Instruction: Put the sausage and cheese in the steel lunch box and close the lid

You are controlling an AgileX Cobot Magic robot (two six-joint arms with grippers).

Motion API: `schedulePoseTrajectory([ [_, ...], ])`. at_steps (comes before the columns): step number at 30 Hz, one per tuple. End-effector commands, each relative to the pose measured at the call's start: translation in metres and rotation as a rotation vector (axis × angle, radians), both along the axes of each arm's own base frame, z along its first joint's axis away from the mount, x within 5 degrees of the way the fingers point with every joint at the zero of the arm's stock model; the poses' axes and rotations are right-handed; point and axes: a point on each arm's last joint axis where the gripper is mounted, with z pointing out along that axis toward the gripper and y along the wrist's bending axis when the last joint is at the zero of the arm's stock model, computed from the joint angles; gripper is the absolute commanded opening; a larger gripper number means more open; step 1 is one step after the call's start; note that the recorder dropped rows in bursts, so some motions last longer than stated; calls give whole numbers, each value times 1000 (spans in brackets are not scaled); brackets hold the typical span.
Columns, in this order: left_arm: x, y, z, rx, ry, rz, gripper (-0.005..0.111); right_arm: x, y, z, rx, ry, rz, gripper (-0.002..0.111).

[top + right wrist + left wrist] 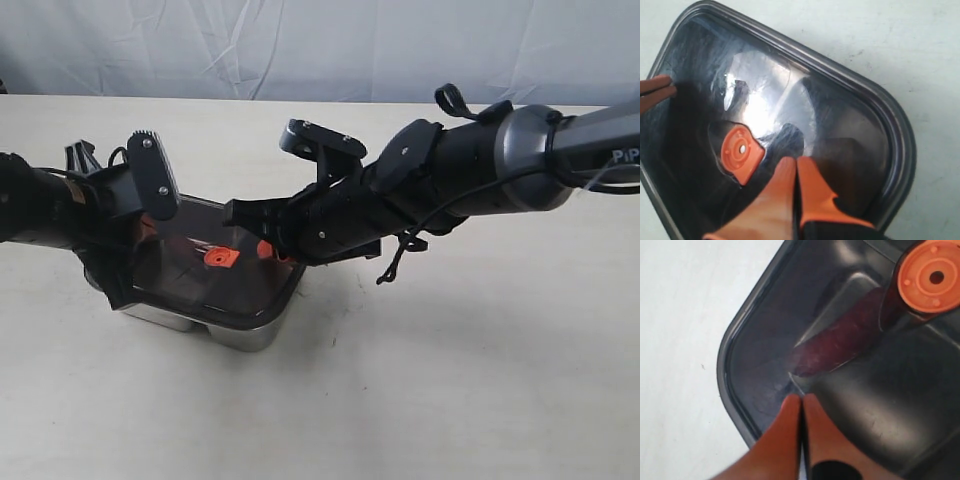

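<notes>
The dark tinted lid (190,282) lies on the steel lunch box (245,335), with its orange valve tab (218,258) in the middle. My left gripper (801,399) is shut, empty, with its tips down on the lid (765,340) near a corner. Through the lid the red sausage (840,340) shows dimly, next to the valve tab (932,277). My right gripper (796,161) is also shut and empty, its tips on the lid (850,125) beside the valve tab (742,152). The cheese is hidden. In the exterior view the left gripper (143,232) and right gripper (265,250) meet the lid from opposite sides.
The box stands on a pale table (450,380) with a white cloth backdrop (320,45) behind. The right arm (480,175) reaches across from the right above the table. The left gripper's fingers (655,90) show at the lid's far corner in the right wrist view.
</notes>
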Motion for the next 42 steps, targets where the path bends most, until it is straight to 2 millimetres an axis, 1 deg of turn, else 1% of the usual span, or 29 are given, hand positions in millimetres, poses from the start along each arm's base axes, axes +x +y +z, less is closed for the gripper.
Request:
schedulePoseTrajectory([
  [1,-9,3,-23,24,151,23,0,-1,-2,-23,-58,28,18,-1],
  [6,-9,3,-30,31,181,26,0,-1,-2,-33,-77,48,19,-1],
  [11,-9,3,-38,36,213,33,0,-2,-2,-34,-77,59,25,-1],
  [14,-9,2,-38,36,211,33,0,-5,-1,-34,-77,81,41,-1],
  [20,-9,2,-38,27,210,43,0,-16,0,-35,-79,174,118,-1],
  [27,-8,2,-38,12,202,59,0,-18,0,-35,-84,181,132,-1],
  [29,-6,1,-32,-5,172,67,0,-18,-1,-36,-90,180,133,-1],
  [31,-5,1,-23,-27,127,77,0,-17,-2,-36,-98,179,129,-1],
  [33,-5,1,-2,-57,44,76,0,-14,-2,-35,-97,153,111,-1],
  [35,-8,2,21,-89,-29,77,0,-13,-2,-28,-84,130,102,-1],
  [36,-11,3,36,-115,-78,84,0,-12,-3,-17,-68,96,106,-1],
  [37,-13,4,45,-142,-114,99,0,-11,-3,-6,-54,59,108,-1],
  [38,-17,6,63,-194,-173,129,0,-11,-5,13,-33,-5,113,-1],
  [39,-21,7,76,-238,-218,153,0,-11,-8,29,-13,-48,117,-1],
  [41,-38,13,111,-422,-289,267,0,-20,-20,79,22,-184,158,-1],
  [42,-47,16,121,-487,-314,299,0,-24,-26,96,21,-222,167,-1],
])
